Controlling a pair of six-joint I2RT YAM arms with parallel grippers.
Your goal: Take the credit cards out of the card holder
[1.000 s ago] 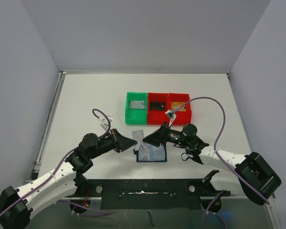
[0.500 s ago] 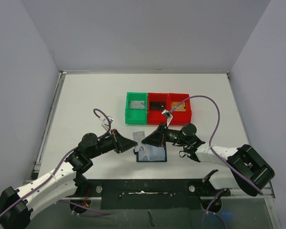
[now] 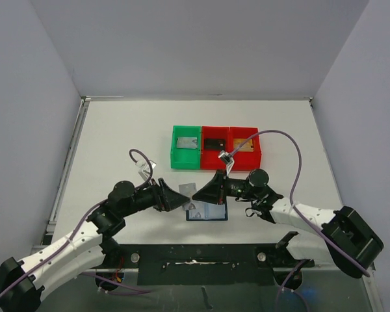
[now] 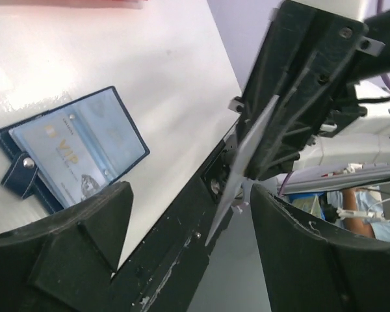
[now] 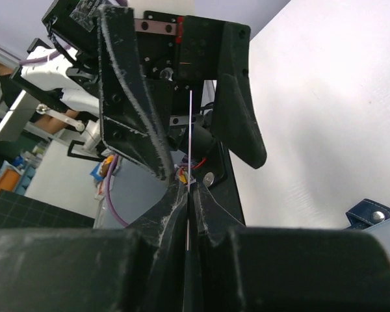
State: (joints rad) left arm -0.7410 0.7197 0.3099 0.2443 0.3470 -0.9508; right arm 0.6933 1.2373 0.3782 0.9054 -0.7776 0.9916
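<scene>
Navy material, card holder [image 3: 208, 212]: lies open and flat on the tabletop [image 3: 117, 143], close to the near edge. A pale card printed "VIP" sits in its clear pocket.
Right arm: reaches in low from the right, wrist pointing left.
Right gripper [image 3: 200, 192]: fingers pressed together on a pale grey card [image 3: 188, 189], which is held clear of the card holder and seen edge-on from the right wrist.
Left arm: reaches in from the left, wrist pointing right, tip to tip with the right.
Left gripper [image 3: 182, 197]: fingers apart, one on each side of the card's free end. Contact cannot be told.
Bins: the green bin [image 3: 175, 156] holds a silver-grey card [image 3: 187, 143]. The red bins [image 3: 215, 158] hold a black card [image 3: 214, 142] and a gold-tan card [image 3: 245, 145]. They sit just beyond the grippers, apart from them.
Open room: bare tabletop lies to the left and on the far side.
</scene>
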